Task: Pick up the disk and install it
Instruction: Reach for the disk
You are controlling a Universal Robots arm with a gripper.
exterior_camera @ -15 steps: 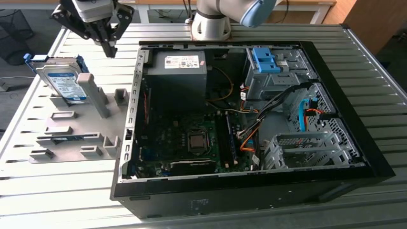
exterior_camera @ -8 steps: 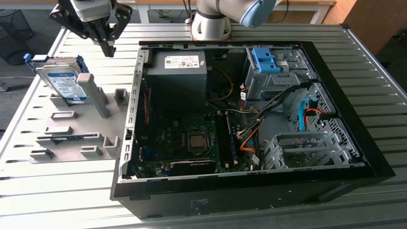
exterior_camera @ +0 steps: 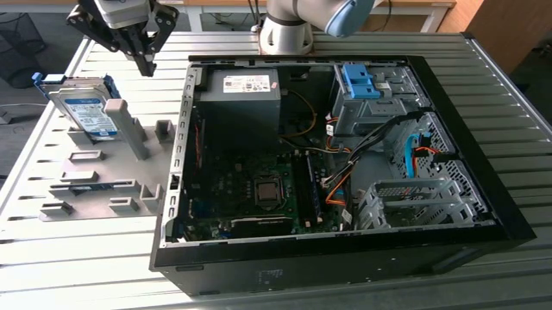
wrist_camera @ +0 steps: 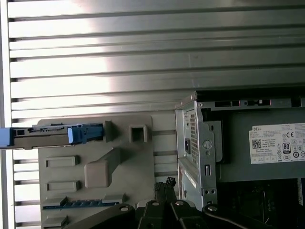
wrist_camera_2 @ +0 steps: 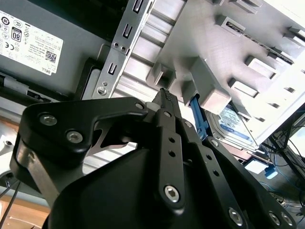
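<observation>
The disk [exterior_camera: 84, 111] stands on edge in a slot at the far end of a grey fixture plate [exterior_camera: 108, 169], on the exterior view's left; its white-and-blue label faces the camera and blue rails run along its sides. My gripper [exterior_camera: 147, 67] hangs above the plate, between the disk and the computer case, its fingers shut together with nothing in them. In the second wrist view the fingertips [wrist_camera_2: 165, 93] meet in a point, with the disk [wrist_camera_2: 236, 125] beyond a grey post. In the first wrist view the disk [wrist_camera: 52, 135] shows edge-on, apart from the gripper [wrist_camera: 164, 183].
An open black computer case [exterior_camera: 483, 161] lies on the slatted metal table [exterior_camera: 86, 258], with a dark power supply box [exterior_camera: 242, 103], a motherboard and cables inside. A drive cage with a blue clip bracket [exterior_camera: 358, 81] sits at the case's far corner. The arm's base [exterior_camera: 285, 29] stands behind the case.
</observation>
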